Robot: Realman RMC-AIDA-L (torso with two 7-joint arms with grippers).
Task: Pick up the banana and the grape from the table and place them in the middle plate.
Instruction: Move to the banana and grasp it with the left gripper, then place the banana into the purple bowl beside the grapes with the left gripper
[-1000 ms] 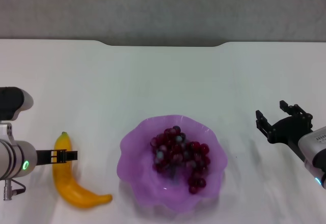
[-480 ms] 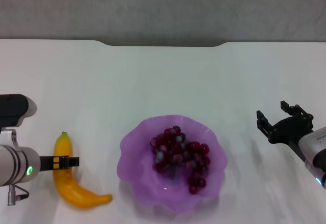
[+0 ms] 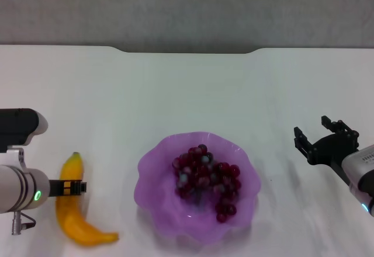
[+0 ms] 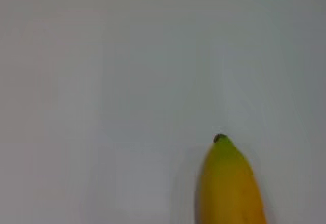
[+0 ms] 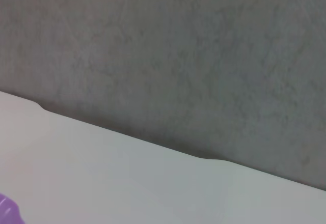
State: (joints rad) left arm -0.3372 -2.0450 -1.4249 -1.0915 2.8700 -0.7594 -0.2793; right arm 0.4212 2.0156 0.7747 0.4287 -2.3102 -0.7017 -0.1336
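Note:
The yellow banana [image 3: 75, 213] lies on the white table [image 3: 175, 93] at the front left, its green stem tip pointing away from me. My left gripper [image 3: 69, 187] reaches in from the left and lies across the banana's upper half. The left wrist view shows only the banana's [image 4: 229, 188] stem end on the table. The dark red grape [image 3: 204, 181] bunch lies inside the purple middle plate [image 3: 153, 157]. My right gripper [image 3: 323, 140] hovers open and empty to the right of the plate.
The table's notched far edge [image 3: 187, 51] runs along a grey wall. A sliver of the purple plate [image 5: 7, 211] shows in the right wrist view, with the table edge [image 5: 153, 145] beyond it.
The left gripper has moved slightly toward me over the banana. The banana has shifted: its near tip swung left and toward me. The right arm has not moved.

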